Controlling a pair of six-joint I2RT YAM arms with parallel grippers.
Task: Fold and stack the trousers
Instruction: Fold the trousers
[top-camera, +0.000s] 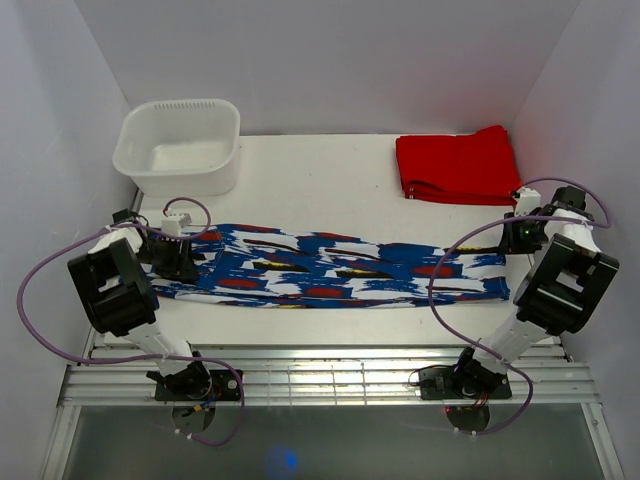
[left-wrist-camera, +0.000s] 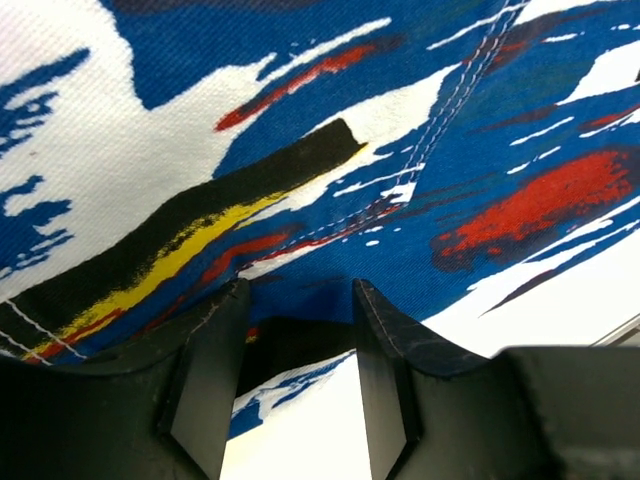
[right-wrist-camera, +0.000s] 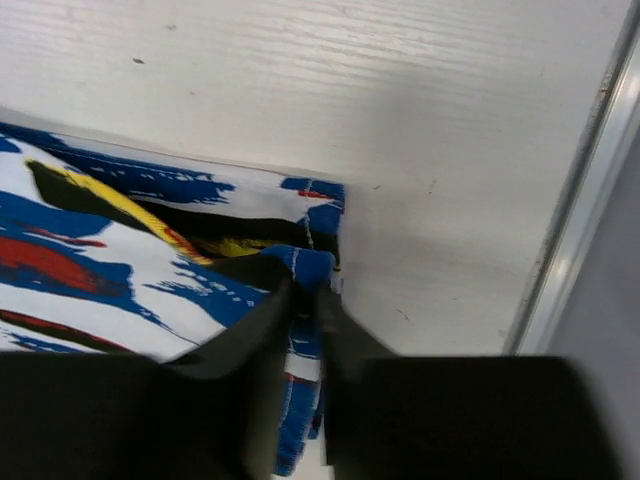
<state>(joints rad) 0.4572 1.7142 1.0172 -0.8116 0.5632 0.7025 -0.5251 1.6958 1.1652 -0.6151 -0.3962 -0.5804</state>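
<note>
The trousers (top-camera: 330, 268), printed in blue, white and red with black and yellow streaks, lie stretched in a long band across the table from left to right. My left gripper (top-camera: 180, 258) is at their left end. In the left wrist view its jaws (left-wrist-camera: 300, 290) stand apart, with bare table between them and the fabric (left-wrist-camera: 420, 120) just over and beyond the tips. My right gripper (top-camera: 518, 235) is at the right end. The right wrist view has it (right-wrist-camera: 305, 285) shut on a bunched blue corner of the trousers (right-wrist-camera: 100, 270).
A plain red folded garment (top-camera: 455, 165) lies at the back right. At the back left stands a white plastic tub (top-camera: 215, 110). A ribbed metal rail (top-camera: 320, 375) runs along the table's near edge. White walls close in on both sides.
</note>
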